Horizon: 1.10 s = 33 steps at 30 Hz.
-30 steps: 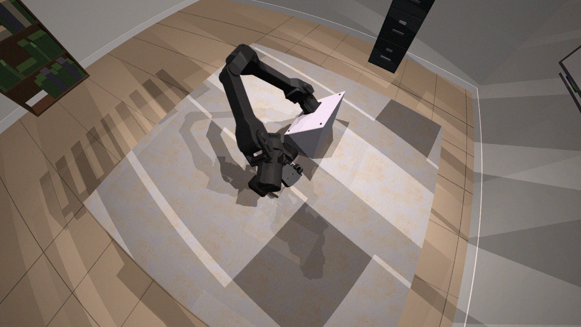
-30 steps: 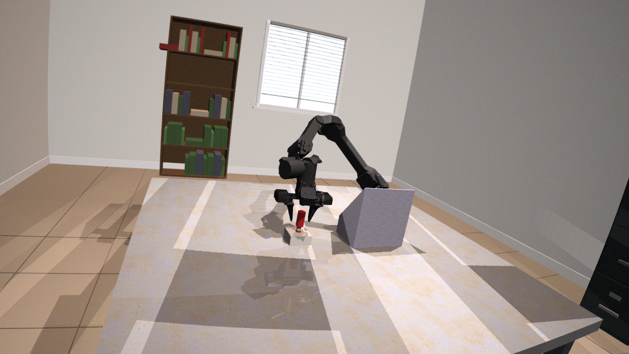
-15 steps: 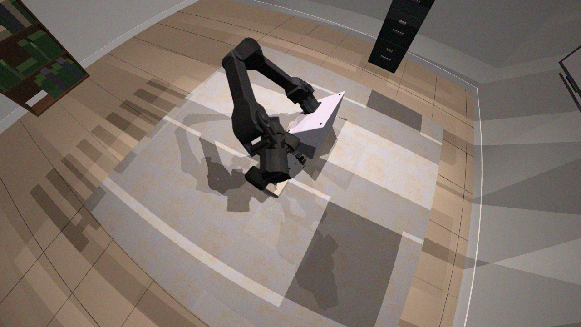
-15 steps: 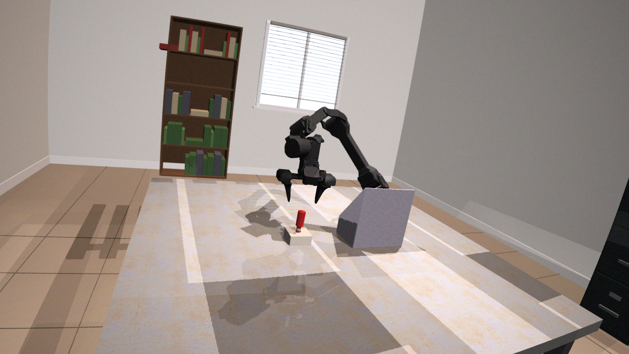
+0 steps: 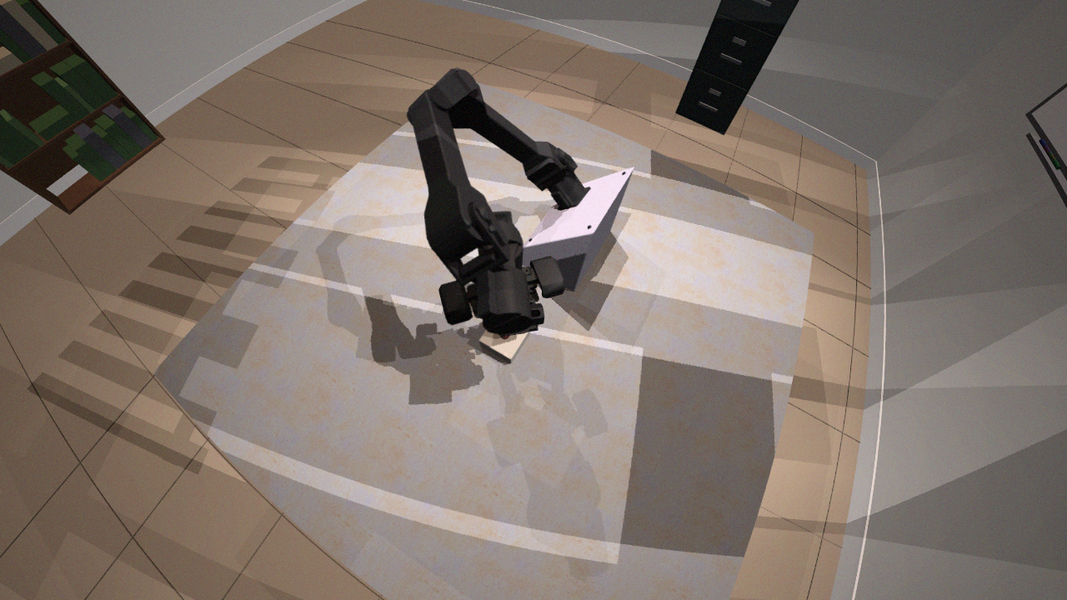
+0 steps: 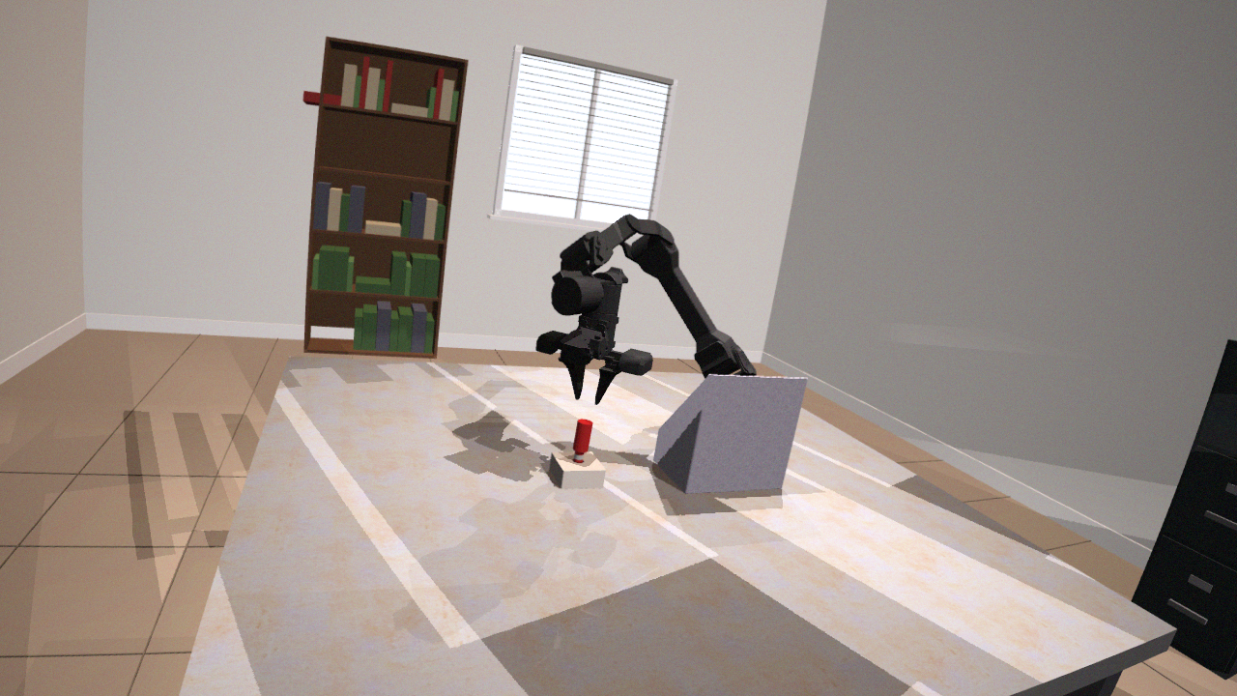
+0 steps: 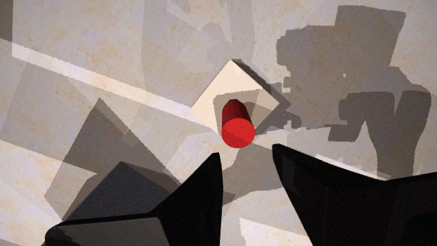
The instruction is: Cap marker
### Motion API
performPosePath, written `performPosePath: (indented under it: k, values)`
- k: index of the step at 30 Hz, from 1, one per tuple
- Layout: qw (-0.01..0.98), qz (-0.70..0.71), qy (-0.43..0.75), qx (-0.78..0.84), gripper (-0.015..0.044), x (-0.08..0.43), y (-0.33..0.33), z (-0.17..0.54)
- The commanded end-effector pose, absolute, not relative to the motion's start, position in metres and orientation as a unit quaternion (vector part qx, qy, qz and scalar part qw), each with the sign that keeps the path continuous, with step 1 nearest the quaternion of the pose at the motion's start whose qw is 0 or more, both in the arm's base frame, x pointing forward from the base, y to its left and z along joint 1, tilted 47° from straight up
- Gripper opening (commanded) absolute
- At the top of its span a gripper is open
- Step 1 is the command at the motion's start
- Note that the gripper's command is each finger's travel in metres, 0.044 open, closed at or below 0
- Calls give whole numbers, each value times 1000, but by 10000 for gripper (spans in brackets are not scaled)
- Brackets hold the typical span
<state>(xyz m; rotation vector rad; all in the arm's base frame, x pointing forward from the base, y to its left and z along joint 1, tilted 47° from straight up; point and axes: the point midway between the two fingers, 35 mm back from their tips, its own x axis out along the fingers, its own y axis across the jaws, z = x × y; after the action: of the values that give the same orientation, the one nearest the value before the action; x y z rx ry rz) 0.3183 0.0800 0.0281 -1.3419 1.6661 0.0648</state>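
Note:
The red cap point(image 6: 584, 435) point(image 7: 238, 133) sits upright on top of the marker point(image 6: 578, 456), of which only a short pale part shows below it. Whether the cap is fully clicked on I cannot tell. The marker stands in the cream holder block point(image 5: 508, 349) point(image 6: 581, 476) point(image 7: 218, 85) on the table. My gripper point(image 6: 587, 400) point(image 7: 246, 155) is partly open and empty. In the exterior view its fingertips point down, a little above the cap and apart from it. In the top view the arm hides the fingertips and most of the cap.
A grey-violet wedge point(image 5: 582, 216) point(image 6: 748, 437) point(image 7: 119, 191) stands at the arm's base, to the right of the holder block in the exterior view. A bookshelf point(image 6: 380, 198) and a dark filing cabinet point(image 5: 734, 67) stand beyond the table point(image 5: 373, 447) point(image 6: 362, 519).

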Motion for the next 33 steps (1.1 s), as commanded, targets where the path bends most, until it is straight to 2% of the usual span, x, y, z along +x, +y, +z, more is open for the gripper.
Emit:
performPosePath:
  k: [1,3,33]
  values:
    - [641,-211,650,-350,46,317,77,25]
    - [662,-253,634,-308,0,317,76,24]
    - [665,-258,632,-302,0,318,65,14]
